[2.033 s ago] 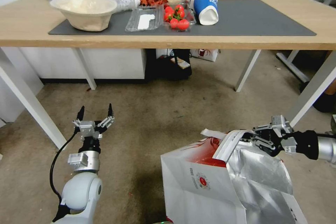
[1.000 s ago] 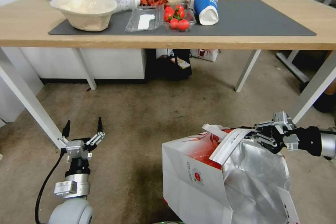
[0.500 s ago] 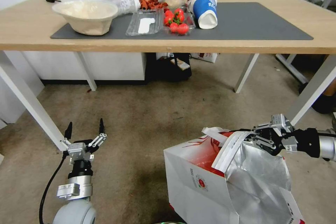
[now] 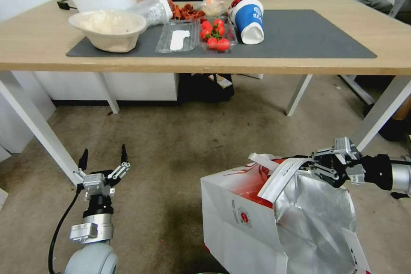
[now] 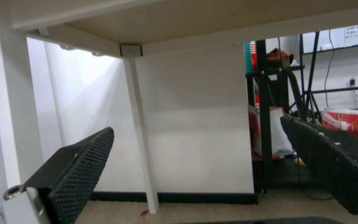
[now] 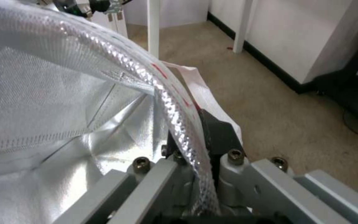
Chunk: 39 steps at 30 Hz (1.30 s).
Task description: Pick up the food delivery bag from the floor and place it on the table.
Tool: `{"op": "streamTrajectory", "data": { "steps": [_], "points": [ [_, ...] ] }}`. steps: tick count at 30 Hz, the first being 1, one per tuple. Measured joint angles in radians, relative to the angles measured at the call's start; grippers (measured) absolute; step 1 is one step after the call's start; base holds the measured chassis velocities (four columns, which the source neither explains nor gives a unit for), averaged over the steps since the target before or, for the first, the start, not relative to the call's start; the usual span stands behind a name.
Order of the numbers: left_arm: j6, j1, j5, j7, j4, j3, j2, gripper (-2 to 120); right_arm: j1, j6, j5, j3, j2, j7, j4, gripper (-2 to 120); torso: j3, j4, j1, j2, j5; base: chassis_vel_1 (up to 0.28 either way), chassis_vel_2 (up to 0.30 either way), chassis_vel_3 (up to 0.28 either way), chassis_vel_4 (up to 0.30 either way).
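Right gripper [image 4: 314, 166]: you see it pinched on the bag's foil-lined rim.
Food delivery bag [image 4: 239, 218]: hangs just below and left of that gripper, boxy white paper, red edges, crinkled foil lining [image 4: 312, 218].
Left gripper [image 4: 102, 159]: spread wide and empty, well apart from the bag, low over the short-pile carpet floor [image 4: 180, 137].
Table [image 4: 34, 38]: light wood, ahead of both grippers.

The head camera looked forward and down from well back from the table [image 4: 38, 47] front edge, taking in tabletop and floor [image 4: 180, 145]. The left wrist camera sat low near the floor, facing level under the table [image 5: 154, 28]. The right wrist camera looked close along a bag's foil-lined rim. All three shared the carpet.
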Motion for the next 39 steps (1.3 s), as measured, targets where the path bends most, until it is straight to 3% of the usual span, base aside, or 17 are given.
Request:
{"op": "streamTrajectory", "data": {
  "steps": [39],
  "points": [
    [-0.005,0.019,-0.003,-0.009,-0.031,-0.006,0.004,100,0.006,0.009,0.036,0.011,-0.009,-0.003,-0.004,0,0.122,-0.0001,0.04,0.162,0.0,0.0,0.0,0.0,0.0]
  ]
}}
